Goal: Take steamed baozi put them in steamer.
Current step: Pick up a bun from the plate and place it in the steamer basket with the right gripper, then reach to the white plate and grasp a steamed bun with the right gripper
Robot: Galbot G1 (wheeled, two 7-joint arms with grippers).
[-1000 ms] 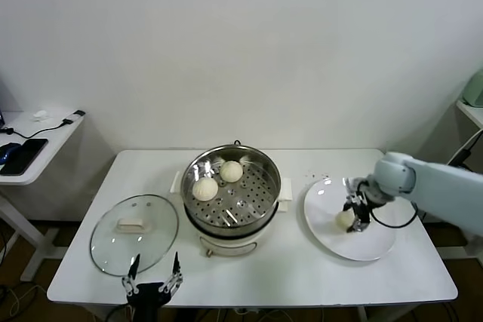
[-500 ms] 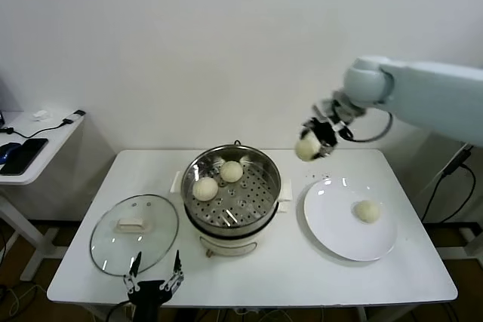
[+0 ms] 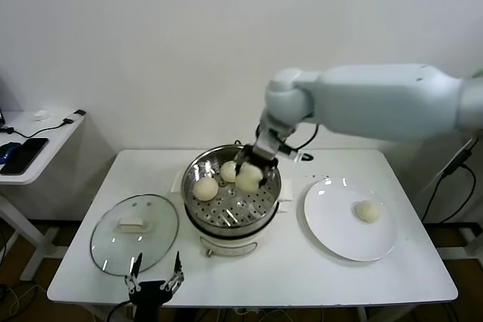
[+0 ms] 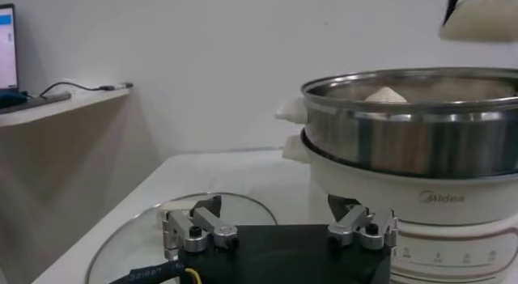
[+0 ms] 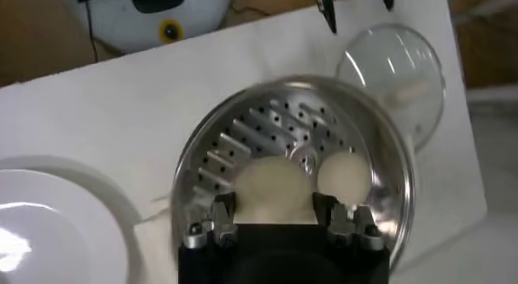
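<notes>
Left gripper [image 3: 155, 275]: parked at the near surface [image 3: 287, 273] edge beside the glass lid [image 3: 134, 232], fingers spread, empty. Plate [image 3: 332, 224]: one baozi [image 3: 367, 211]. Steamer [image 3: 230, 197]: two buns [image 3: 205, 188] inside; right gripper [image 3: 250, 168] above it, fingers grasping a third bun [image 3: 248, 177].

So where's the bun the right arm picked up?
In the head view, the bun is held in the right gripper just above the steamer, beside two buns already inside.
</notes>
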